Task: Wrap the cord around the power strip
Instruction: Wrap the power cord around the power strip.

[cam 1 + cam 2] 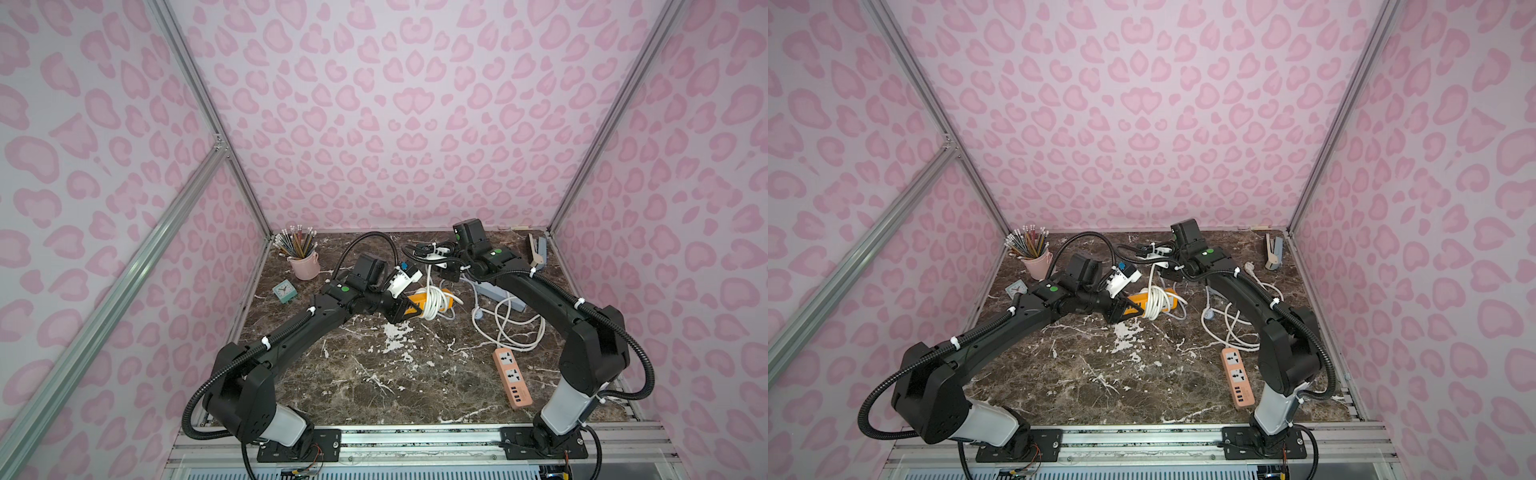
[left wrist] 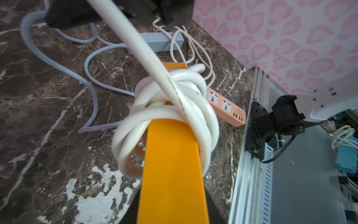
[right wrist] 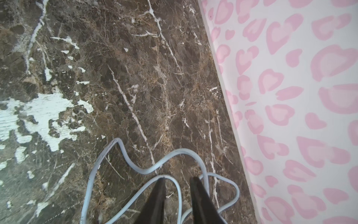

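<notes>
An orange power strip (image 1: 415,297) (image 1: 1136,298) (image 2: 172,155) is held at one end, well above the marble table, by my left gripper (image 1: 415,309) (image 2: 172,213), which is shut on it. The thick white cord (image 1: 434,303) (image 1: 1154,301) (image 2: 170,100) is wound in several loops around the strip's middle. A free stretch of cord (image 2: 135,38) rises from the coil toward my right gripper (image 1: 446,274) (image 1: 1169,272). In the right wrist view the right gripper (image 3: 177,179) stands open with nothing between its fingers. The cord's plug end is hidden.
A grey power strip (image 1: 505,297) (image 2: 155,40) lies under the right arm, and its pale blue cord (image 3: 135,164) snakes beneath the right gripper. At the right front lie a peach power strip (image 1: 512,380) and white cord loops (image 1: 515,328). Pencil cup (image 1: 303,262), clock (image 1: 285,289) and stapler (image 1: 538,249) stand at the back.
</notes>
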Available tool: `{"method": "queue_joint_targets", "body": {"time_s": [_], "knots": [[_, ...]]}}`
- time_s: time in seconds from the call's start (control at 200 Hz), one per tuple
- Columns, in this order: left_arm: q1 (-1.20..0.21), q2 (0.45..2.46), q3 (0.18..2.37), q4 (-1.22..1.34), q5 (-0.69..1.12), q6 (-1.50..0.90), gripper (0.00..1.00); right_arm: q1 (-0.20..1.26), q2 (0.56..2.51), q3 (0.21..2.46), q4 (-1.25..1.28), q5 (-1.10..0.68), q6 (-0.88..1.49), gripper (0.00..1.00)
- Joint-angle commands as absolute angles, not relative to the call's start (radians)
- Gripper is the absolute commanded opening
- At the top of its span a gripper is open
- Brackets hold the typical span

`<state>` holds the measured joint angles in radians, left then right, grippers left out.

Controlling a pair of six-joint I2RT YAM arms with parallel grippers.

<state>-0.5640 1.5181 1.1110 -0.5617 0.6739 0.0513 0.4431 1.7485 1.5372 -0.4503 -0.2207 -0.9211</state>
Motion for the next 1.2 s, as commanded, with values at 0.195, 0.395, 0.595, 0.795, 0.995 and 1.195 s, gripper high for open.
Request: {"method": "queue_joint_targets", "body": {"time_s": [0.195, 0.395, 0.595, 0.795, 0.995, 1.195], "knots": [[-0.541, 1.512, 1.101, -0.56, 0.948, 0.143, 0.03, 0.379, 1.767, 1.567, -0.522, -0.408, -0.882, 0.35], [-0.473, 1.442, 1.071, -0.458, 1.181, 0.125, 0.03, 0.317, 1.777, 1.537, -0.504, -0.565, -0.855, 0.33], [-0.439, 1.391, 1.055, -0.322, 1.251, 0.041, 0.03, 0.263, 1.813, 1.552, -0.53, -0.788, -0.84, 0.35], [-0.403, 1.356, 0.972, 0.037, 1.215, -0.24, 0.03, 0.259, 1.819, 1.489, -0.467, -0.952, -0.763, 0.35], [-0.379, 1.433, 0.994, 0.028, 1.149, -0.279, 0.03, 0.247, 1.768, 1.371, -0.291, -1.03, -0.625, 0.41], [-0.345, 1.486, 0.949, 0.293, 1.085, -0.529, 0.03, 0.239, 1.757, 1.254, -0.077, -1.062, -0.434, 0.36]]}}
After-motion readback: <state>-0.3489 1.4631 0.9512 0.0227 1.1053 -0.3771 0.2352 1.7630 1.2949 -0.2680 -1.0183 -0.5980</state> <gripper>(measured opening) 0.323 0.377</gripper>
